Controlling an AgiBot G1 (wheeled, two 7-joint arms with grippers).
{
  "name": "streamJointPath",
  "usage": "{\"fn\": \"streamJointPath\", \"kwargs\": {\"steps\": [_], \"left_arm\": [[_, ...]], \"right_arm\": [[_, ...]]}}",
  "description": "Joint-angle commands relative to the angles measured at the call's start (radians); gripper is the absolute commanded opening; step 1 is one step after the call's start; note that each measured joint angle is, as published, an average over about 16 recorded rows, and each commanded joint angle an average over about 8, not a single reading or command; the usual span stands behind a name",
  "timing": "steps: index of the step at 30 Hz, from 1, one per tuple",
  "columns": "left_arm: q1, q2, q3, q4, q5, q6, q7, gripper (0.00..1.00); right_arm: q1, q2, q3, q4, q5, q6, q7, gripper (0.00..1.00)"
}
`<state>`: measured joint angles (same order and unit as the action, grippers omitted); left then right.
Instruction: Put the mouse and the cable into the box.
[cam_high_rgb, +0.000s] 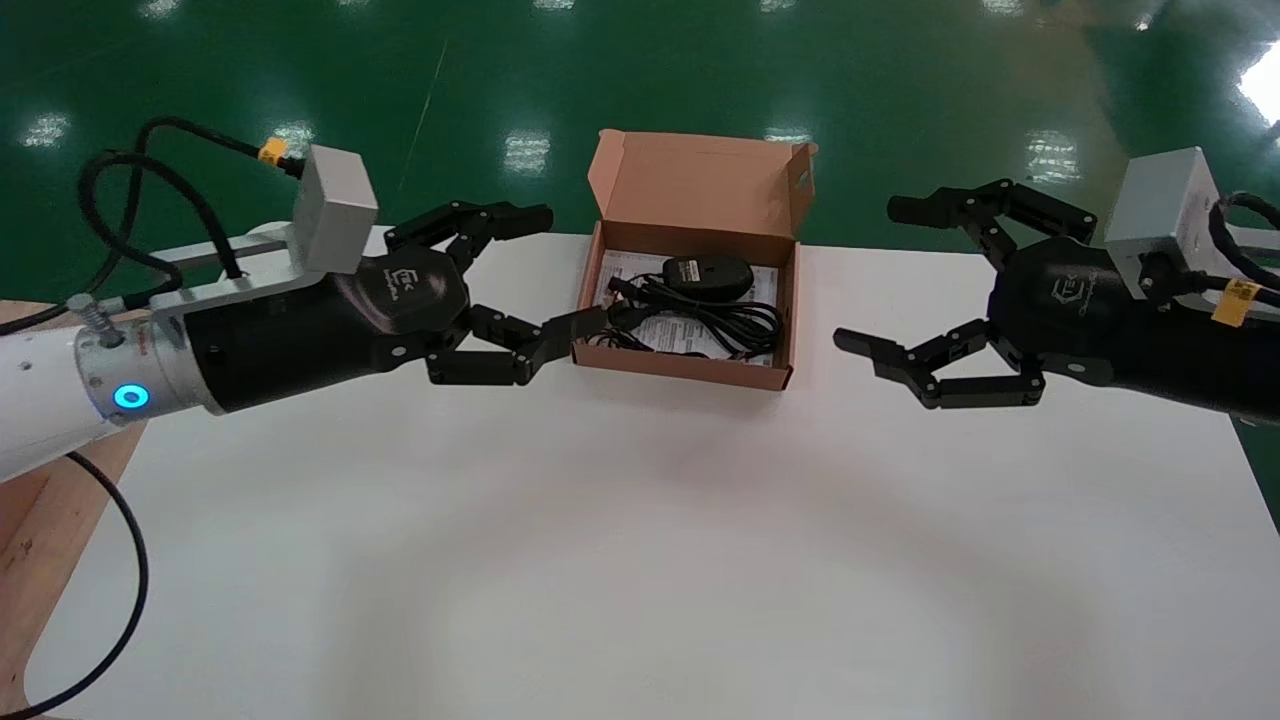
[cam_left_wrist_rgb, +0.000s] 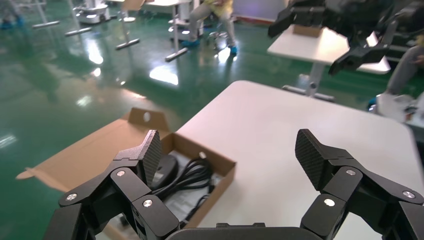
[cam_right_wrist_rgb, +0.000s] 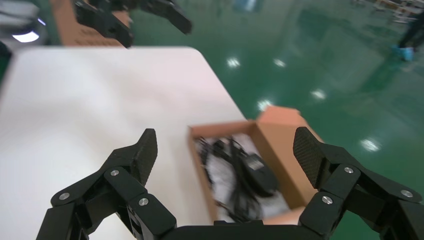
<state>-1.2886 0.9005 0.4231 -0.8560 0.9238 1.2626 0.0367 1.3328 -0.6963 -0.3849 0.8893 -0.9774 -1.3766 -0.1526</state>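
The box (cam_high_rgb: 690, 370) sits at upper centre of the head view, near the far edge of the table (cam_high_rgb: 640, 520), with its lid flap (cam_high_rgb: 700, 185) standing up behind. The mouse (cam_high_rgb: 708, 274) and coiled cable (cam_high_rgb: 700, 322) lie inside on a printed sheet (cam_high_rgb: 628, 270). The left gripper (cam_high_rgb: 562, 270) is spread wide, one fingertip high above the box's left wall. The right gripper (cam_high_rgb: 868, 275), also spread wide, hovers clear of the right wall. Broad white tabletop fills the lower frame.
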Motion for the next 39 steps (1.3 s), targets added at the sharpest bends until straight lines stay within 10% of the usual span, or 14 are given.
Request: {"fn": "streamJointPath", "kwargs": {"steps": [1,20,39], "left_arm": [[0.019,-0.025,-0.013,-0.038,-0.017,0.02,-0.02,1.0],[0.192,-0.26,-0.129,-0.385,-0.173,0.209,-0.201,1.0],[0.222,-0.298,-0.149,-0.441,-0.201,0.241,-0.228,1.0]], "right_arm": [[-0.025,0.008,0.01,0.039,0.024,-0.012,0.033,1.0],[-0.249,0.082,0.101,0.38,0.238,-0.115,0.327,1.0],[-0.265,0.087,0.108,0.404,0.255,-0.122,0.344,1.0]]}}
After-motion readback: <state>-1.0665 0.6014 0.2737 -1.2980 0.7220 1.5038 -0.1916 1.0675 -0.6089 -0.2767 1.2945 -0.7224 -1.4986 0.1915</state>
